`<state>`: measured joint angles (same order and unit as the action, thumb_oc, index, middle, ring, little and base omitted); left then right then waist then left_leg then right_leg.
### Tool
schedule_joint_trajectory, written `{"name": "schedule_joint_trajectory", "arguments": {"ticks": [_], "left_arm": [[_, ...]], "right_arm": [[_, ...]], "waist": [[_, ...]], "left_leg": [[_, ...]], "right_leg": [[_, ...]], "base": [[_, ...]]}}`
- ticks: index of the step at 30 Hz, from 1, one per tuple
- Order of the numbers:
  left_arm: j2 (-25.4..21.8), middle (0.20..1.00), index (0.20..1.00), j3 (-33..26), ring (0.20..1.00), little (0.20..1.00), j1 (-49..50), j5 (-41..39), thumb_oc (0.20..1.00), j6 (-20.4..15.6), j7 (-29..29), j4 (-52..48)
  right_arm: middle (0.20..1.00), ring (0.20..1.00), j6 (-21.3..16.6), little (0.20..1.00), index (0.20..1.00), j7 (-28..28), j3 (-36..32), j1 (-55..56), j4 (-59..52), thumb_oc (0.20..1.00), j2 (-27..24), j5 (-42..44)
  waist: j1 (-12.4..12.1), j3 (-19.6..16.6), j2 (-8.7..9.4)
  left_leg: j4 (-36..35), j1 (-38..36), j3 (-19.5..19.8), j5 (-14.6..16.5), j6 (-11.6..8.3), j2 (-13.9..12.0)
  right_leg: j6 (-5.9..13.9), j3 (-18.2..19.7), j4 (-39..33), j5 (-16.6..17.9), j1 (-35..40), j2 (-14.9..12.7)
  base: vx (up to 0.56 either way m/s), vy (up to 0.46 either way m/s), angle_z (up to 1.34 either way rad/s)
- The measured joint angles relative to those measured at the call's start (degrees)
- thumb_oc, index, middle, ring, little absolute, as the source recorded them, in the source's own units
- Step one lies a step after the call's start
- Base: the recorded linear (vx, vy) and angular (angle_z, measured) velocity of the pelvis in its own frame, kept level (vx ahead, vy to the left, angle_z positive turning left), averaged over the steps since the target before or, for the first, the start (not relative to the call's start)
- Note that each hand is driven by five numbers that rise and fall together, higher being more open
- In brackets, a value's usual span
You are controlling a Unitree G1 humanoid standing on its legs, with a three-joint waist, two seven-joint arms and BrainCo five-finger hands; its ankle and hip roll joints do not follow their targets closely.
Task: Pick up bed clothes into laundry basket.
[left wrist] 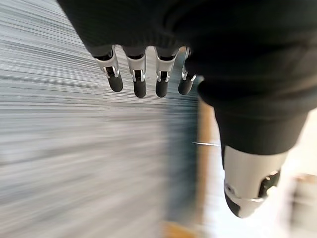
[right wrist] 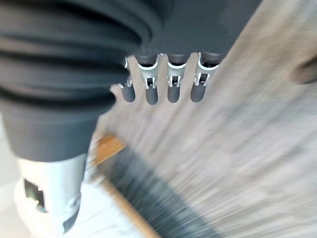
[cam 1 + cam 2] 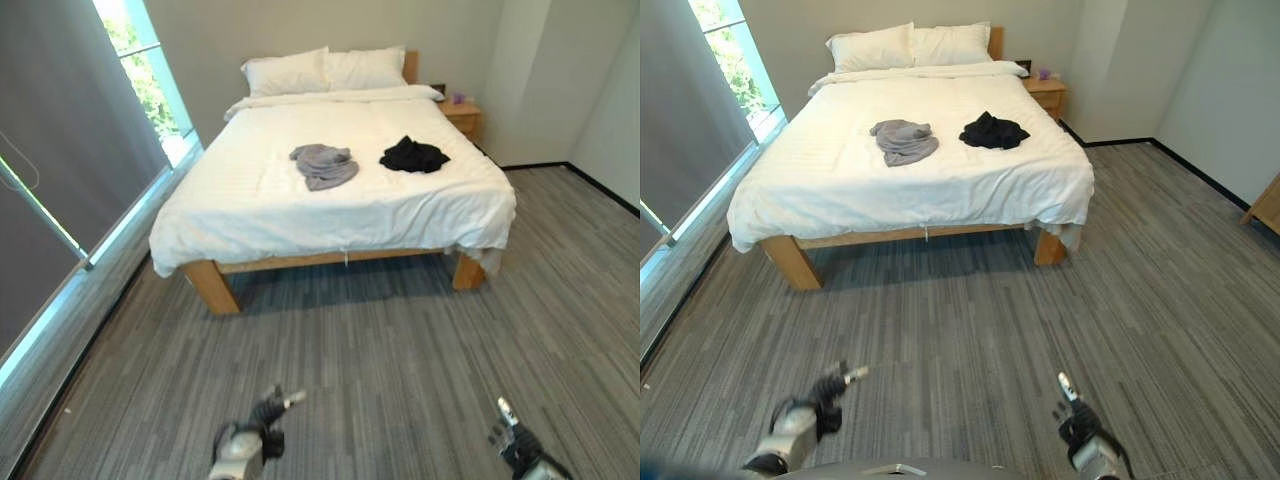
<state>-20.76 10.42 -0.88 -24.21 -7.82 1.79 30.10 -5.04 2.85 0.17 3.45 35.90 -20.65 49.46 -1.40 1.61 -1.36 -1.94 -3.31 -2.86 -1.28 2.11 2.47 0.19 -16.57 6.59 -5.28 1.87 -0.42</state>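
White bed (image 3: 250,215) bears grey garment (image 3: 325,165), black garment (image 3: 413,155).

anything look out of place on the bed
Yes: two crumpled garments lie loose on the otherwise smooth white bedspread, a grey one mid-bed and a black one beside it, apart. Both hands hang empty over the floor.

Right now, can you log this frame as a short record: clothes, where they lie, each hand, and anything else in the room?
clothes: grey garment and black garment, crumpled, apart from each other
location: both on the white bed, grey one toward the window side
left hand: low above the floor, fingers relaxed, holding nothing
right hand: low above the floor, fingers relaxed, holding nothing
other: two pillows, nightstand
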Motion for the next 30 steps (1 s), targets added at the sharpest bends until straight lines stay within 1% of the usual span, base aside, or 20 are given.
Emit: {"name": "schedule_joint_trajectory", "arguments": {"ticks": [1, 2, 3, 4, 5, 6, 7, 8, 10, 11, 13, 15, 20, 21, 22, 27, 28, 30], "left_arm": [[-0.69, 1.0, 1.0, -2.54, 1.0, 1.0, 0.46, 0.05, 1.0, -0.34, 0.68, -7.17], [-0.69, 1.0, 1.0, -3.65, 1.0, 1.0, 1.61, 0.08, 1.0, -0.83, 0.69, -10.49], [-0.63, 1.0, 1.0, -4.27, 1.0, 1.0, 2.4, 0.17, 1.0, -2.16, 0.61, -12.24], [-0.56, 1.0, 1.0, -4.11, 1.0, 1.0, 2.28, 0.2, 1.0, -2.01, 0.58, -11.71], [0.05, 1.0, 1.0, -4.36, 1.0, 1.0, 3.34, 0.23, 1.0, -1.4, 0.69, -11.29], [0.59, 1.0, 1.0, -4.09, 1.0, 1.0, 4.5, 0.22, 1.0, -1.28, 0.8, -10.7], [0.88, 1.0, 1.0, -4.13, 1.0, 1.0, 5.21, 0.22, 1.0, -1.05, 0.8, -10.65], [1.79, 1.0, 1.0, -4.15, 1.0, 1.0, 7.15, 0.21, 1.0, -0.62, 0.93, -10.66], [2.61, 1.0, 1.0, -4.24, 1.0, 1.0, 8.87, 0.29, 1.0, -0.23, 0.94, -10.77], [2.85, 1.0, 1.0, -4.16, 1.0, 1.0, 9.32, 0.38, 1.0, -0.15, 1.21, -10.74], [2.87, 1.0, 1.0, -4.18, 1.0, 1.0, 9.36, 0.96, 1.0, 0.27, 1.85, -10.79], [2.93, 1.0, 1.0, -4.12, 1.0, 1.0, 9.28, 2.6, 1.0, 0.6, 2.31, -10.67], [2.93, 1.0, 1.0, -4.1, 1.0, 1.0, 8.26, 3.28, 1.0, 0.6, 3.16, -10.67], [2.93, 1.0, 1.0, -4.23, 1.0, 1.0, 8.23, 4.58, 1.0, 0.6, 3.82, -10.69], [2.93, 1.0, 1.0, -4.24, 1.0, 1.0, 7.96, 5.2, 1.0, 0.6, 4.65, -10.68], [2.98, 1.0, 1.0, -4.82, 1.0, 1.0, 7.74, 5.16, 1.0, 0.6, 5.47, -10.71], [2.99, 1.0, 1.0, -4.96, 1.0, 1.0, 7.44, 5.15, 1.0, 0.65, 5.98, -10.58], [3.2, 1.0, 1.0, -5.78, 1.0, 1.0, 6.58, 5.17, 1.0, 0.76, 6.98, -8.35]], "right_arm": [[1.0, 1.0, -0.68, 1.0, 1.0, -1.37, -1.09, 1.19, -10.13, 1.0, -1.59, -2.45], [1.0, 1.0, -1.24, 1.0, 1.0, -1.4, -1.76, 1.7, -14.07, 1.0, -1.67, -3.75], [1.0, 1.0, -3.66, 1.0, 1.0, -1.44, -2.28, 1.33, -16.27, 1.0, -1.12, -5.89], [1.0, 1.0, -4.16, 1.0, 1.0, -1.72, -2.56, 0.33, -16.09, 1.0, -0.81, -6.88], [1.0, 1.0, -4.17, 1.0, 1.0, -3.23, -3.21, -0.2, -16.01, 1.0, 0.65, -8.24], [1.0, 1.0, -4.8, 1.0, 1.0, -4.07, -3.54, 0.19, -14.87, 1.0, 1.96, -9.24], [1.0, 1.0, -4.7, 1.0, 1.0, -4.52, -3.45, 0.34, -14.32, 1.0, 2.45, -9.56], [1.0, 1.0, -4.72, 1.0, 1.0, -5.43, -3.28, 1.68, -14.54, 1.0, 4.06, -10.22], [1.0, 1.0, -4.71, 1.0, 1.0, -5.24, -2.11, 3.64, -14.7, 1.0, 5.03, -10.71], [1.0, 1.0, -4.3, 1.0, 1.0, -4.88, -1.26, 4.78, -14.68, 1.0, 5.5, -10.71], [1.0, 1.0, -3.63, 1.0, 1.0, -4.76, 0.18, 5.87, -14.73, 1.0, 5.56, -10.74], [1.0, 1.0, -3.0, 1.0, 1.0, -4.02, 1.76, 5.95, -14.7, 1.0, 5.36, -11.95], [1.0, 1.0, -2.48, 1.0, 1.0, -2.78, 4.33, 5.61, -13.99, 1.0, 4.59, -15.19], [1.0, 1.0, -2.3, 1.0, 1.0, -2.54, 5.23, 5.48, -13.99, 1.0, 4.3, -15.19], [1.0, 1.0, -1.5, 1.0, 1.0, -2.34, 5.45, 5.17, -13.97, 1.0, 4.13, -15.18], [1.0, 1.0, -0.7, 1.0, 1.0, -2.43, 5.48, 3.56, -13.14, 1.0, 2.91, -16.0], [1.0, 1.0, -0.22, 1.0, 1.0, -2.99, 5.48, 2.06, -12.34, 1.0, 2.32, -18.24], [1.0, 1.0, -0.21, 1.0, 1.0, -3.74, 5.86, -0.45, -11.7, 1.0, 2.41, -19.36]], "waist": [[-0.17, 0.23, -0.69], [-0.16, 0.31, -0.43], [-0.17, -0.04, -0.98], [-0.27, -0.18, -1.29], [-0.29, -0.05, -1.71], [-0.51, 0.21, -1.88], [-0.54, 0.34, -1.91], [-0.5, 0.46, -2.17], [-0.51, 0.96, -1.6], [-0.49, 1.73, -1.68], [-0.52, 2.24, -1.21], [-0.42, 2.58, -1.08], [-0.53, 2.8, -0.73], [-0.6, 2.79, -0.74], [-0.63, 2.8, -0.7], [-1.23, 2.94, -0.01], [-1.42, 3.12, 0.22], [-2.12, 3.21, 0.36]], "left_leg": [[-0.3, -0.93, 0.34, -0.17, 0.16, 0.05], [-0.52, -0.93, 0.37, -0.14, 0.15, 0.07], [-0.88, -1.26, 0.41, -0.13, 0.13, 0.12], [-0.93, -1.31, 0.41, -0.12, 0.12, 0.14], [-1.23, -1.29, 0.48, -0.12, 0.11, 0.17], [-1.37, -1.32, 0.54, -0.18, 0.13, 0.17], [-1.38, -1.29, 0.56, -0.18, 0.14, 0.17], [-1.5, -1.33, 0.57, -0.22, 0.14, 0.17], [-1.78, -1.39, 0.62, -0.24, 0.12, 0.16], [-1.82, -1.88, 0.67, -0.23, 0.11, 0.16], [-1.91, -1.77, 0.78, -0.2, 0.06, 0.16], [-1.94, -1.77, 0.76, -0.2, 0.07, 0.21], [-1.91, -1.71, 0.58, -0.18, 0.05, 0.26], [-1.91, -1.53, 0.5, -0.15, 0.0, 0.26], [-1.87, -0.79, 0.44, -0.19, 0.08, 0.25], [-1.82, 0.3, 0.15, -0.13, 0.04, 0.3], [-1.81, 0.66, -0.16, -0.28, 0.24, 0.29], [-1.81, 0.65, -1.21, -0.34, 0.35, 0.18]], "right_leg": [[-0.03, -0.37, -1.26, 0.39, 1.38, 0.18], [0.04, -0.36, -1.66, 0.39, 1.59, 0.25], [0.14, -0.36, -1.92, 0.32, 1.73, 0.29], [0.39, -0.33, -2.03, 0.17, 1.82, 0.29], [0.37, -0.37, -2.25, 0.21, 1.82, 0.31], [0.4, -0.53, -2.4, 0.32, 1.78, 0.34], [0.38, -0.53, -2.44, 0.33, 1.73, 0.34], [0.1, -0.57, -2.59, 0.51, 1.75, 0.35], [0.14, -0.68, -2.82, 0.48, 1.79, 0.37], [0.16, -0.77, -3.16, 0.48, 2.44, 0.42], [0.33, -0.87, -3.47, 0.42, 2.5, 0.46], [0.34, -0.82, -3.52, 0.42, 2.46, 0.44], [0.38, -0.54, -3.57, 0.4, 2.2, 0.4], [0.39, -0.37, -3.52, 0.39, 1.92, 0.42], [0.4, -0.33, -3.5, 0.53, 1.33, 0.42], [0.54, 0.02, -3.38, 0.66, 0.15, 0.37], [0.77, 0.35, -3.32, 0.94, -0.46, 0.39], [0.68, 1.12, -2.65, 1.24, -0.96, 0.36]], "base": [[0.01, 0.013, 0.16], [0.03, 0.021, 0.1], [0.0, 0.0, 0.0], [0.0, 0.0, 0.0], [0.03, 0.001, 0.04], [0.03, 0.001, 0.04], [0.04, -0.004, 0.04], [0.04, -0.006, 0.0], [0.02, -0.003, 0.01], [0.0, 0.0, 0.0], [0.0, 0.0, 0.0], [0.0, 0.0, 0.0], [0.01, 0.007, -0.01], [0.01, 0.004, -0.05], [0.05, 0.053, -0.04], [0.02, 0.097, -0.05], [0.0, 0.066, -0.1], [0.03, 0.106, -0.2]]}}
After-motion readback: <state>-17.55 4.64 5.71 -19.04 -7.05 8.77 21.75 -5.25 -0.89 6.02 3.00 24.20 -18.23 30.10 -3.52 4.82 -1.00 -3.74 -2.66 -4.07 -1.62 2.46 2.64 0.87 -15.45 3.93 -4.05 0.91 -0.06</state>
